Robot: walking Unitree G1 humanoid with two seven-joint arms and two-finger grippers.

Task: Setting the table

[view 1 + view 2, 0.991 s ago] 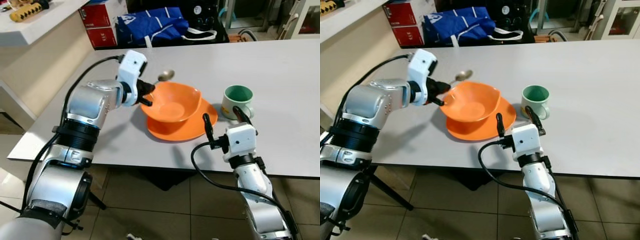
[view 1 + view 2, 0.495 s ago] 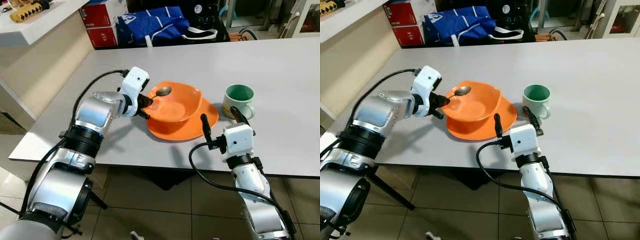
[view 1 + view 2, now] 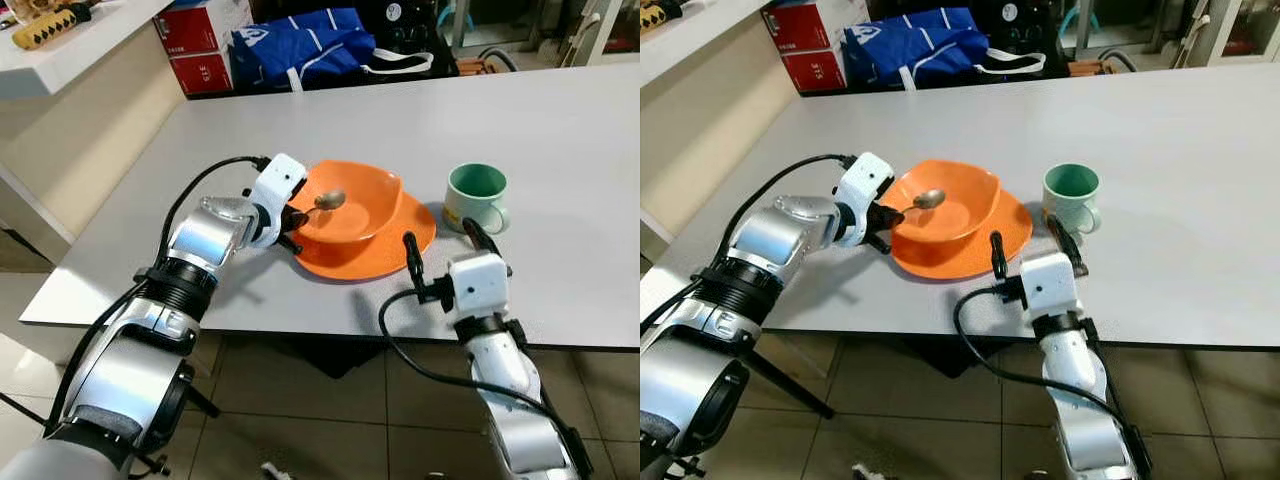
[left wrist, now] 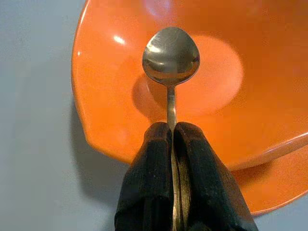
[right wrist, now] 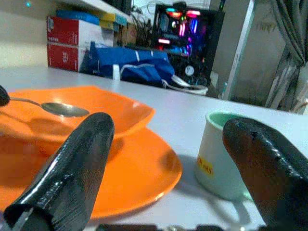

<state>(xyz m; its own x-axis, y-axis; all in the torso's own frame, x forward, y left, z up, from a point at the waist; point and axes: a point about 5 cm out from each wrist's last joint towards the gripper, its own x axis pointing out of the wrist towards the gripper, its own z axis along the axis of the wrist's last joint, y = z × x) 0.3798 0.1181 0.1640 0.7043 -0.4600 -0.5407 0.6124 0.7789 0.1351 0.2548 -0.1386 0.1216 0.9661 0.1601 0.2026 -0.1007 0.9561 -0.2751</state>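
1. Your left gripper (image 4: 172, 137) has its two black fingers pressed together on the handle of the silver metal spoon (image 3: 330, 200), holding it level with the spoon's head over the hollow of the shallow orange plastic bowl (image 3: 355, 205).
2. That bowl sits on the flat orange round plate (image 3: 395, 250), which lies on the pale grey table (image 3: 560, 130), toward the near edge.
3. From the bowl, the left gripper comes in at about 9 o'clock, and the white mug with the green inside (image 3: 475, 197) stands at about 3 o'clock, just beside the plate's rim.
4. Your right gripper (image 3: 438, 243) hovers at the table's near edge, at about 5 o'clock from the bowl, its fingers spread wide apart and holding nothing; one finger points toward the plate, the other toward the mug.
5. Beyond the table's far edge, at about 12 o'clock, lie a blue cloth bag (image 3: 300, 45) and a stack of red boxes (image 3: 195, 45).
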